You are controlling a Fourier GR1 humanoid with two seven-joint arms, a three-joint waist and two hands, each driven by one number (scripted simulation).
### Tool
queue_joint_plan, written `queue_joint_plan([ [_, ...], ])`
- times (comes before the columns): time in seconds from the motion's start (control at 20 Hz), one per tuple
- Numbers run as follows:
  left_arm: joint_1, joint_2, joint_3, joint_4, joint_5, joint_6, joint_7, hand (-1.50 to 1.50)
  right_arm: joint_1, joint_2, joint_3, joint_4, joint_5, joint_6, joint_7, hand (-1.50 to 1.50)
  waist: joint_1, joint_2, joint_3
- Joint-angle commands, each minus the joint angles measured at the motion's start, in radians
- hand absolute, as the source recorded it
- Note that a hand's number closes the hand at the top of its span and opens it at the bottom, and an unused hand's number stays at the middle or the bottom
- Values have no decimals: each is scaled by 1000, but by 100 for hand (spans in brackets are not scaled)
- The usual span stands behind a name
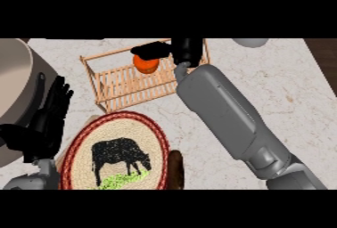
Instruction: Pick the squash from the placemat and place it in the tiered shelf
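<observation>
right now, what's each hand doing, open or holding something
Left hand: open, resting at the view's left, holding nothing.
Right hand: open, letting go of the squash, over the tiered shelf.

**Pale stone, dark border**

The counter [289, 89] is cream stone with faint brown veins, evenly lit, filling most of the view. A dark brown strip [326, 58] runs past its right edge. A grey rounded shape [250, 42] is cut by the top edge.
</observation>
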Motion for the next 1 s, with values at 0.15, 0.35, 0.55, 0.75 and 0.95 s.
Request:
queue_joint_plan([
  [0.15,0,-23,2,30,-30,33,-39,0,100,-130,-76,-183,19,-5,109,-150,-26,-4,0],
  [0.35,13,-8,19,18,-13,18,-17,0,215,-214,-93,-356,32,37,230,-150,-30,-6,0],
  [0.55,28,10,42,-16,14,0,-4,0,364,-392,-151,-587,-55,192,262,-150,-46,-11,1],
  [0.75,52,-7,12,-89,-1,10,51,0,507,-427,-190,-791,-86,242,300,-150,-22,-5,0],
  [0.95,30,9,29,-62,-6,0,26,0,625,-493,-309,-878,-217,350,222,-150,-17,-2,0],
])
